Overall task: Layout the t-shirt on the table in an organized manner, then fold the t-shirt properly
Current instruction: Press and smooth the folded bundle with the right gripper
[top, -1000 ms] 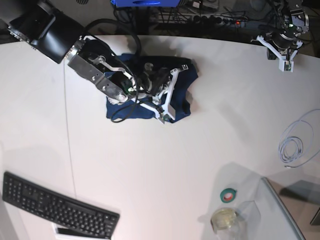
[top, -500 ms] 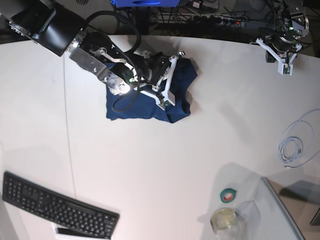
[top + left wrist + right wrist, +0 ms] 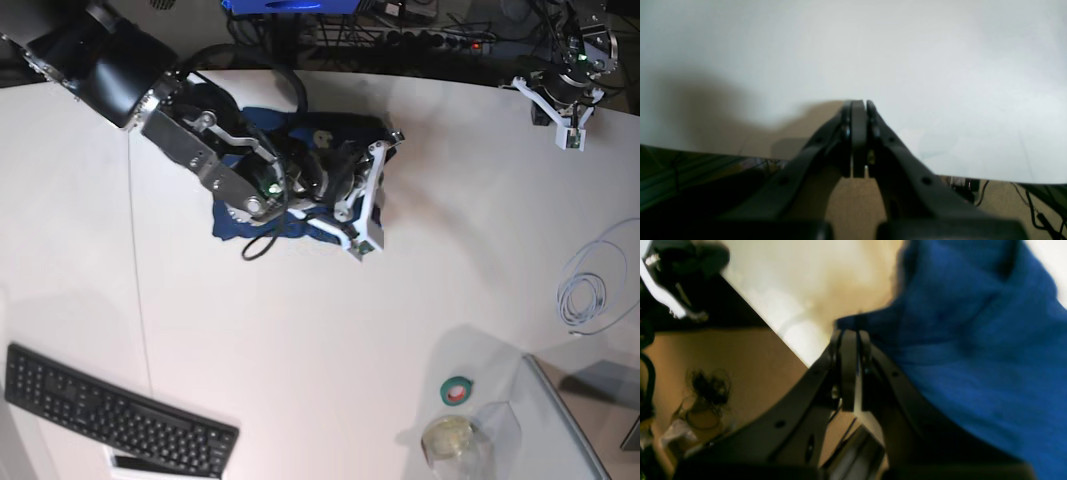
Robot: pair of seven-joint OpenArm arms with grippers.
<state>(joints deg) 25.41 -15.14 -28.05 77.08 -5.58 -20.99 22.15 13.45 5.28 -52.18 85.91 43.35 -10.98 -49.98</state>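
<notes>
Two grippers, both with jaws pressed together. The right gripper [image 3: 368, 232] sits over the far right corner of the t-shirt [image 3: 240, 215]; its wrist view shows the jaws meeting right at a dark blue edge of cloth, but whether any fabric is pinched between them cannot be told from these pictures. The left gripper [image 3: 572, 132] holds nothing and hangs over bare white surface at the far right rim of the table [image 3: 330, 330], well apart from the garment.

The t-shirt lies as a bunched navy heap near the far edge of the table, mostly under the right arm, with no sleeve or hem laid out; the spreading step looks barely begun.

Risks from here: with only one arm at the cloth, a pull would likely drag the whole heap rather than open it. A thin pinch on a single fold could slip free, or catch several layers and keep them tangled. The arm's loose black cable [image 3: 262, 243] rests on the fabric and may snag it. A black keyboard [image 3: 110, 415], green tape roll [image 3: 457, 390] and coiled white cable [image 3: 590, 290] lie well clear.
</notes>
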